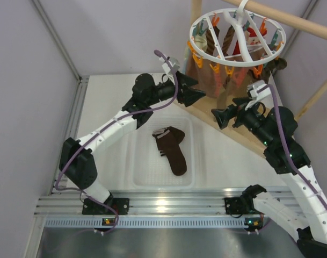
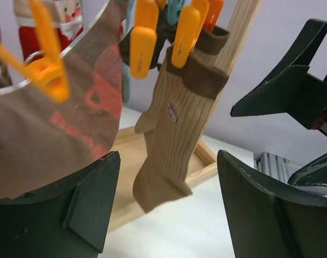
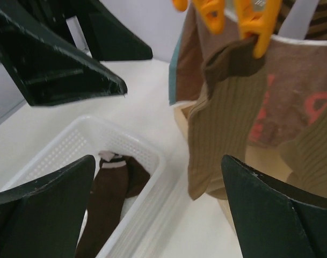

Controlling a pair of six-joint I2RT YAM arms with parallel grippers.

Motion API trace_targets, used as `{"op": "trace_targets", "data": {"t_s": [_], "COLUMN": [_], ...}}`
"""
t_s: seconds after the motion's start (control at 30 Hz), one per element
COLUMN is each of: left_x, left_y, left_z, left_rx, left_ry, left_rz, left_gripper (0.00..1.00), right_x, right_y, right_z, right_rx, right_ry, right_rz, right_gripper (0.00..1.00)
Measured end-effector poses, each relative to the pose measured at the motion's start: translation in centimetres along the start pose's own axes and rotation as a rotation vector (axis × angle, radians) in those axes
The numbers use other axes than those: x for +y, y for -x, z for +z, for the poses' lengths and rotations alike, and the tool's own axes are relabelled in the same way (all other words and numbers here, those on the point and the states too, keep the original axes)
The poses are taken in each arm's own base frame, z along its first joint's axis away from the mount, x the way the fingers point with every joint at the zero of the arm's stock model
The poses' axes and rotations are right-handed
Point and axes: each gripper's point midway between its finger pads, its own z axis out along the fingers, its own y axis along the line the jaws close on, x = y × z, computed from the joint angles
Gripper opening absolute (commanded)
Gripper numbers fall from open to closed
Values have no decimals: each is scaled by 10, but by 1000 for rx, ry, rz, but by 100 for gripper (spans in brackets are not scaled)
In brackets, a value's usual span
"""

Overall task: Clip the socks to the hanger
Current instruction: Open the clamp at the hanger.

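Two dark brown socks lie in the white basket at the table's middle; they also show in the right wrist view. The white ring hanger hangs from the wooden rod at top right, with orange pegs holding tan and brown socks. My left gripper is open and empty, raised just left of the hanger. My right gripper is open and empty, below the hanger, facing the left gripper.
A tan ribbed sock hangs clipped in front of my left gripper, also seen in the right wrist view. A wooden stand base and upright rod stand under the hanger. A metal rail runs along the near edge.
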Motion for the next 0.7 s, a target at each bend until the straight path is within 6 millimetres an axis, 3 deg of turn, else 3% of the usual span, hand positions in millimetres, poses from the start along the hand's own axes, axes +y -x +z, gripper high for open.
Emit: {"op": "trace_targets", "data": {"t_s": [0.13,0.27,0.47,0.7], "left_x": [-5,0,17,12], "left_y": [-3,-3,8,18], "left_z": [31,56,80,93], "left_rx": [-57,-120,-205,-269], "left_ry": [-31,-26,16,7], "left_rz": [9,25,49,67], "left_gripper": [76,71,67,46], "right_x": [-18,-27,-20,-6], "right_y": [28,55,88,110], "right_z": [-7,-15,-24,-25], "right_rx": [-70,-130,-197,-235], "right_ry": [-75,-114,-83,-11], "right_rz": [-3,-3,-1,9], "right_gripper": [97,87,75,66]}}
